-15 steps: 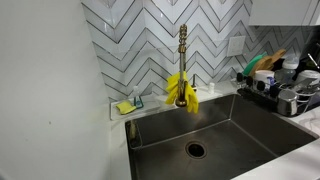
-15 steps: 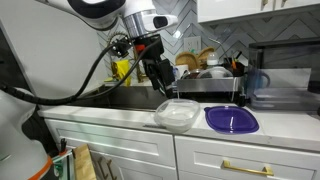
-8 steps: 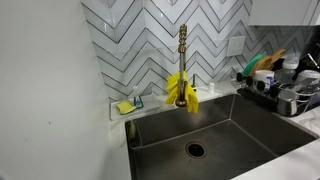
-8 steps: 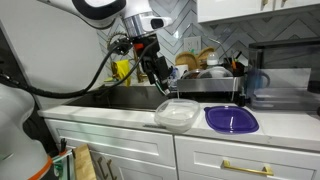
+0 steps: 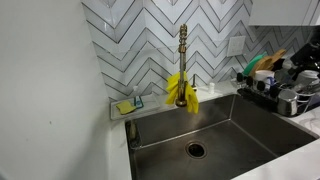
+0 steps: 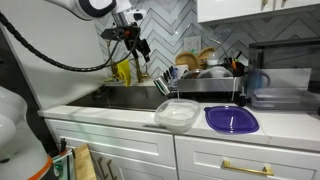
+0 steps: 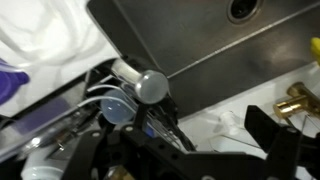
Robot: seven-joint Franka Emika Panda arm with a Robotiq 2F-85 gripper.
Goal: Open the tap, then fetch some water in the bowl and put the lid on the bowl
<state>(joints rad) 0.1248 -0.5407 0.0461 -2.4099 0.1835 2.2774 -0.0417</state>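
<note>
The brass tap (image 5: 183, 55) stands behind the steel sink (image 5: 235, 125), with yellow gloves (image 5: 181, 90) hung on it. It shows at the right edge of the wrist view (image 7: 296, 99). The clear bowl (image 6: 177, 113) sits on the counter with the purple lid (image 6: 231, 119) beside it. In the wrist view both show at the upper left, the bowl (image 7: 40, 30) and the lid (image 7: 8, 80). My gripper (image 6: 137, 46) hangs high above the sink, left of the bowl and apart from it. In the wrist view its jaws (image 7: 190, 150) are spread and empty.
A full dish rack (image 6: 205, 75) stands behind the bowl, and shows at the sink's right (image 5: 280, 85). A sponge (image 5: 125, 107) lies on the ledge left of the tap. The sink drain (image 5: 195, 150) is at the basin's middle. A dark appliance (image 6: 285, 75) stands on the counter.
My arm has risen and swung away from the bowl toward the sink and back wall. The bowl and lid have not moved.
</note>
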